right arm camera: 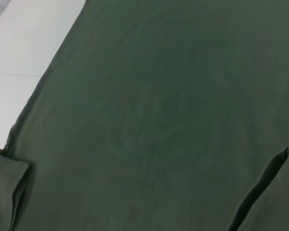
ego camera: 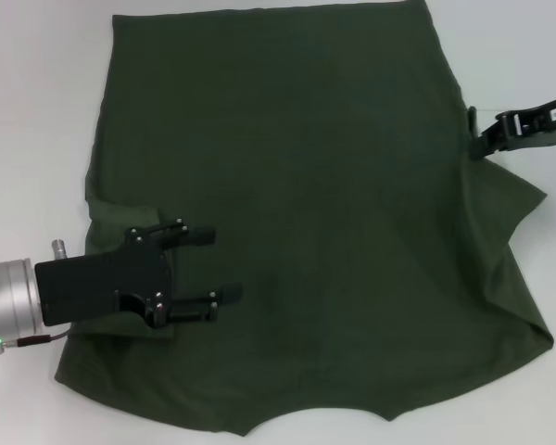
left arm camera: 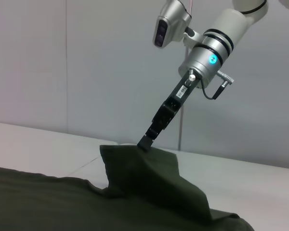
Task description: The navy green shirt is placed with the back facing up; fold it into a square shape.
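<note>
While the navy green shirt (ego camera: 306, 222) lies spread back-up on the white table (ego camera: 37, 93), right gripper (ego camera: 485, 142) pinches its raised sleeve edge, apparently for folding inward; left gripper (ego camera: 213, 265) hovers spread above the opposite side.

shirt (ego camera: 306, 213) hem close to head view's top edge | left gripper (ego camera: 207, 265) hides left sleeve

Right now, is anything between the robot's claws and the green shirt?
No. The left gripper hangs open right over the shirt, and the right gripper already pinches its edge. Nothing else lies on the cloth.
</note>
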Controlling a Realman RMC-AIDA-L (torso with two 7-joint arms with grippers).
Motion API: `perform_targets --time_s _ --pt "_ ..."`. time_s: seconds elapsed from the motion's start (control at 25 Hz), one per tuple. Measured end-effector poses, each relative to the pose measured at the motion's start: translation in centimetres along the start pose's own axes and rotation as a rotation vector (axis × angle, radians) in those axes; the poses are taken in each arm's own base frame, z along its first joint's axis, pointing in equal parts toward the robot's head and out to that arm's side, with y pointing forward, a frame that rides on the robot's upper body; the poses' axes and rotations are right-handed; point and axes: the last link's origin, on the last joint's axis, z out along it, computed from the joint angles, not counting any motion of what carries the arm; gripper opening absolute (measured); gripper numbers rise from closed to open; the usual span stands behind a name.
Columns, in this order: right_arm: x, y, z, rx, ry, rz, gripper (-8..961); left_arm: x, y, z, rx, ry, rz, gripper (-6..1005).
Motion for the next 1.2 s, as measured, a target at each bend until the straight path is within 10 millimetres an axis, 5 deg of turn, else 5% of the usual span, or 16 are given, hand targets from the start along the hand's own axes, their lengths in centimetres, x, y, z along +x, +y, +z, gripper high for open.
perform_targets --time_s 0.64,0.92,1.2 --pt "2.0 2.3 5.1 -0.015 0.038 0.015 14 -0.1 0.0 -0.3 0.002 -0.001 0.004 847" --pt "2.5 3.2 6.1 -0.029 0.045 0.035 293 -0.2 0.2 -0.4 -0.003 -0.002 0.007 847" --pt "2.9 0.1 3.7 0.033 -0.003 0.092 587 -0.3 0.3 -0.5 -0.006 -0.007 0.006 847"
